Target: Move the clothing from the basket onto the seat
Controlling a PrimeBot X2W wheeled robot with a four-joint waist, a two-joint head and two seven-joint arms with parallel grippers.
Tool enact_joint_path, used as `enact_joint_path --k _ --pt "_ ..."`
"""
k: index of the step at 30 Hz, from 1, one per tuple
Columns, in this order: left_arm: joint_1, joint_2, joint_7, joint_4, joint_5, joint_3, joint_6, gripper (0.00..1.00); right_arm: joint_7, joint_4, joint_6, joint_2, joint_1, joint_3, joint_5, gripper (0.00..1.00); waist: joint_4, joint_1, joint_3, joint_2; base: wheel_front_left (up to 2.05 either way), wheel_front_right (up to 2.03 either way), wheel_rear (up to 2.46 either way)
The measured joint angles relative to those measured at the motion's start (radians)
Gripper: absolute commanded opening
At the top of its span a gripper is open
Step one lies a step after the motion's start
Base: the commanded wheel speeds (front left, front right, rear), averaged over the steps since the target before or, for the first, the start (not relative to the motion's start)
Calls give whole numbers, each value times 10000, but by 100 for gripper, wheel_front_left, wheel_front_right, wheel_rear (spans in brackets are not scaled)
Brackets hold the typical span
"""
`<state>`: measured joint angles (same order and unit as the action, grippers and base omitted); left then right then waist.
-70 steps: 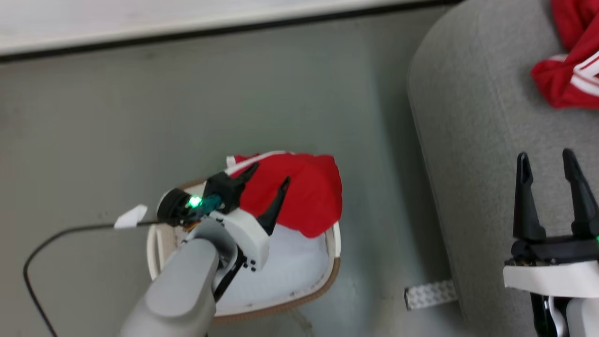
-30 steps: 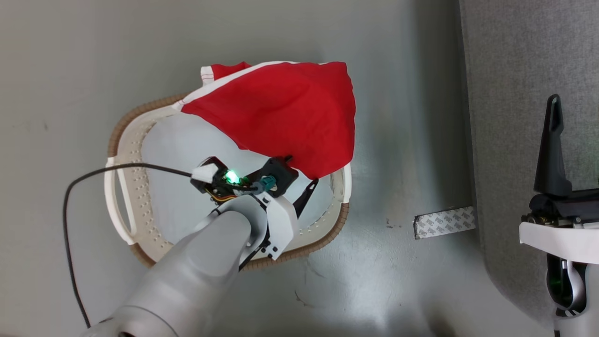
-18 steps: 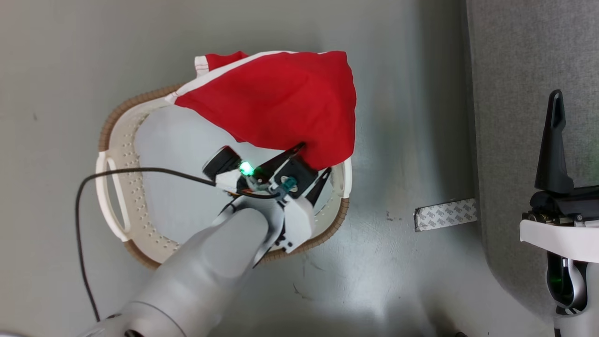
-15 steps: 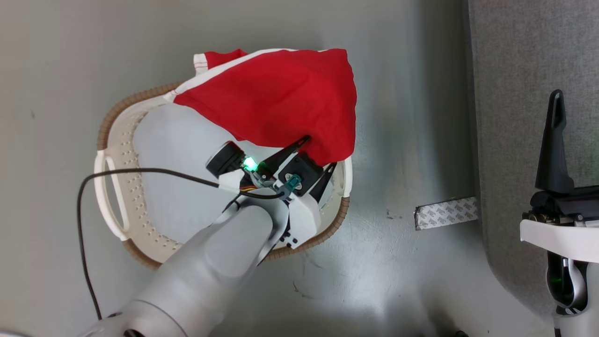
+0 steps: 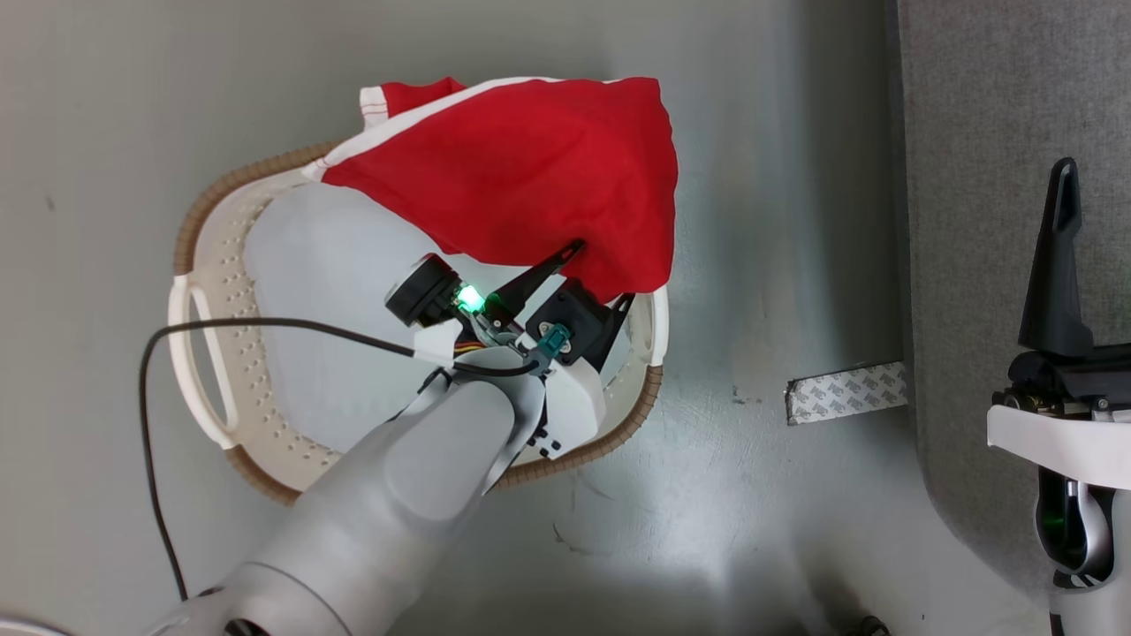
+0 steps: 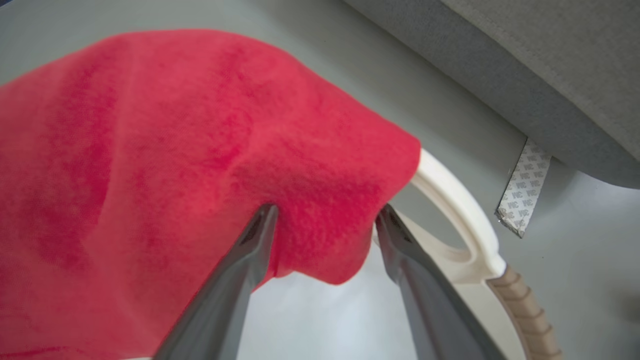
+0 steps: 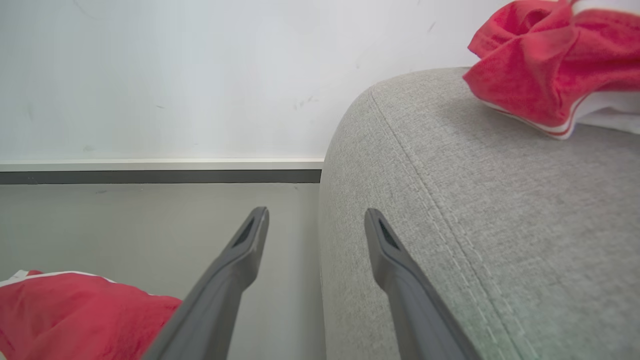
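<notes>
Clothing (image 5: 521, 185): I count two red pieces. One, with a white stripe, drapes over the far rim of the basket (image 5: 240, 353), partly inside and partly hanging outside above the floor (image 5: 132, 106). The other piece (image 7: 545, 75) lies bunched on the seat (image 5: 990, 132), well apart from the basket. Also counted: one basket, one seat, one pale pad (image 5: 327, 309) lining the basket, one strip of tape (image 5: 846, 393) on the floor against the seat's base, one black cable (image 5: 265, 323), two end effectors.

Left end effector (image 5: 603, 274): fingers spread wide, straddling the near corner of the draped piece. Cloth sits between them, not pinched. Right end effector (image 7: 316, 215): also wide, holding nothing, beside the seat's rounded edge.

Hidden or unclear: the left forearm (image 5: 398, 495) covers the middle of the basket's near rim, and the draped piece covers much of the far rim. In the head view one right finger is cut off by the frame edge. The piece on the seat runs off the corner of the right wrist view. I cannot tell whether the left fingertips touch the pad.

Versus half a second ago: the head camera has shifted slightly, and the fingers sit at the same corner of the cloth. Versus a second ago: the left end effector has moved along the hem toward that corner. Both openings are unchanged.
</notes>
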<state>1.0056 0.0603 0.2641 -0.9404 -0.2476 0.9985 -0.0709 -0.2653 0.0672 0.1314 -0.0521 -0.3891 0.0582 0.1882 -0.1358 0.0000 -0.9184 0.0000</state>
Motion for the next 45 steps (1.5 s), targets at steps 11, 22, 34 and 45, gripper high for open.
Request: enact_joint_path --k 11,22,34,45 --pt "114 -31 0 115 192 -165 69 36 -2 127 0 6 14 67 -31 100 -25 0 -134 0 0 0 0" --pt "134 -69 0 203 328 -374 102 0 -2 117 0 21 18 146 -33 100 -13 0 -163 0 0 0 0" --pt "-1369 198 0 1267 -209 -1643 -8 0 6 -757 2 25 286 161 -42 100 422 0 1493 1 0 0 0" --pt "-3079 347 0 2125 -846 -2817 84 0 6 -1636 2 27 1392 180 65 100 735 -1 4272 1 0 0 0"
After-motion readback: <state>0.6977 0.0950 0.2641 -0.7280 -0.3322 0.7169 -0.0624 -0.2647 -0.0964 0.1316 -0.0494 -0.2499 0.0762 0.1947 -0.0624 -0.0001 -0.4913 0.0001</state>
